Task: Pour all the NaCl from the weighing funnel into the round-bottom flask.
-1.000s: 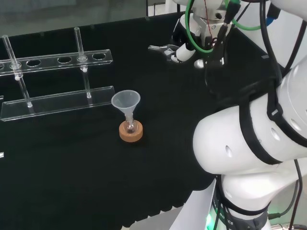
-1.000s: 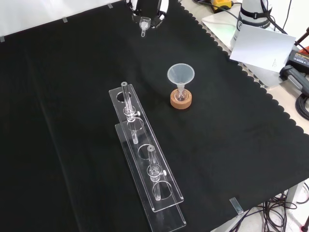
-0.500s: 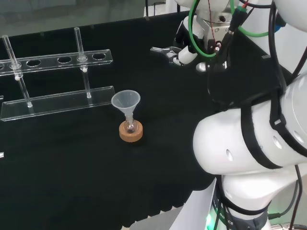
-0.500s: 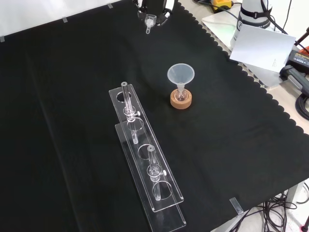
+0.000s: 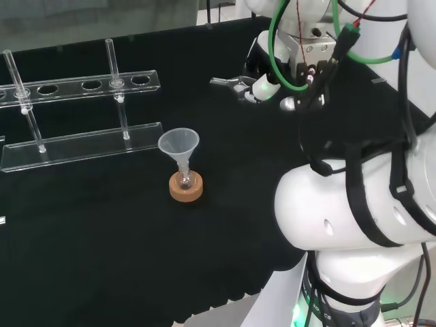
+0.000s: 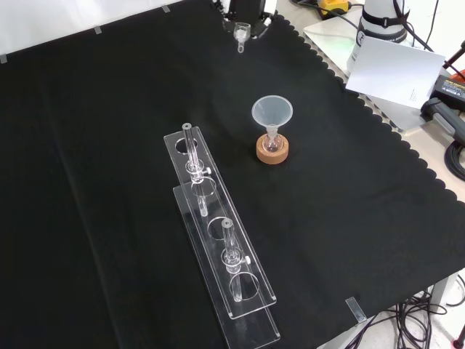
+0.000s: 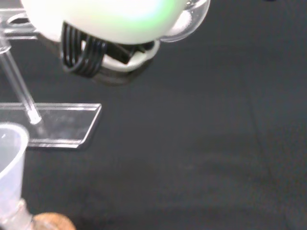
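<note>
Moved since earlier: hand [image 5: 264,85] and the weighing funnel [image 5: 228,82] it carries have shifted right in the front view and sit lower in the head view, so they are nearer the flask's line; nothing on the cloth has changed place.
Hand: its fingers are curled round the weighing funnel, gripping the bulb end so the narrow spout juts out free, which leaves the outlet clear for pouring.
Weighing funnel: held above the counter [image 6: 109,145] near the top edge of the front view [image 6: 240,32], spout hanging down there; whether any NaCl lies inside cannot be told.
Round-bottom flask: flask [image 5: 184,181] sits in a cork ring [image 5: 186,189] near the middle of the cloth, well apart from the hand; the ring keeps its round base upright.
Plastic funnel: a wide funnel [image 5: 178,144] stands in the flask's neck, so the target mouth is broad and the salt is less likely to spill.
Rack: a clear tube rack [image 6: 218,254] with glass tubes stands beside the flask, apart from it and out of the likely path.
Stage: judged to be the carry toward the flask; pouring is not yet begun.
</note>
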Robot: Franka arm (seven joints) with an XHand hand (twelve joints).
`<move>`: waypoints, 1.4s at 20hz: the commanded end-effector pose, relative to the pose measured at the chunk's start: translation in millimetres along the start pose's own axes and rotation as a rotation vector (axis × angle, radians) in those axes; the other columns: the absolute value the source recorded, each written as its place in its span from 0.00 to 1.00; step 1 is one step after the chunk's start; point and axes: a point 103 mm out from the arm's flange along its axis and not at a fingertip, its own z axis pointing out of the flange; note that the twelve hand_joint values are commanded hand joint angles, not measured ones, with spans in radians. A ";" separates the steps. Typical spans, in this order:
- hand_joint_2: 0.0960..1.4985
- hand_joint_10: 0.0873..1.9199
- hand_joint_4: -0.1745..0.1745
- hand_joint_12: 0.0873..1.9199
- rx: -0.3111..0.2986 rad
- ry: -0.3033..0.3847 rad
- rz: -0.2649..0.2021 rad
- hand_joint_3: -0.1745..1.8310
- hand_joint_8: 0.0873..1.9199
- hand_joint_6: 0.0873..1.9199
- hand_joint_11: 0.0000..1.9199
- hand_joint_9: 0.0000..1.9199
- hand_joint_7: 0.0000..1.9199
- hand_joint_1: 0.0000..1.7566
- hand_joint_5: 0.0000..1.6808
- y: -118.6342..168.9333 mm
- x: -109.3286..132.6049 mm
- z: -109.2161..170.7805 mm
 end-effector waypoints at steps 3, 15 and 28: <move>0.33 0.12 0.62 0.41 0.052 -0.020 -0.096 0.44 0.09 0.09 0.60 0.75 0.82 0.68 0.89 -18.2 21.2 12.9; 0.33 0.11 0.63 0.41 0.123 -0.037 -0.213 0.44 0.09 0.09 0.60 0.75 0.82 0.68 0.89 -7.1 48.9 38.9; 0.34 0.11 0.65 0.41 0.150 -0.137 -0.263 0.43 0.09 0.09 0.60 0.75 0.82 0.68 0.89 5.1 53.8 41.8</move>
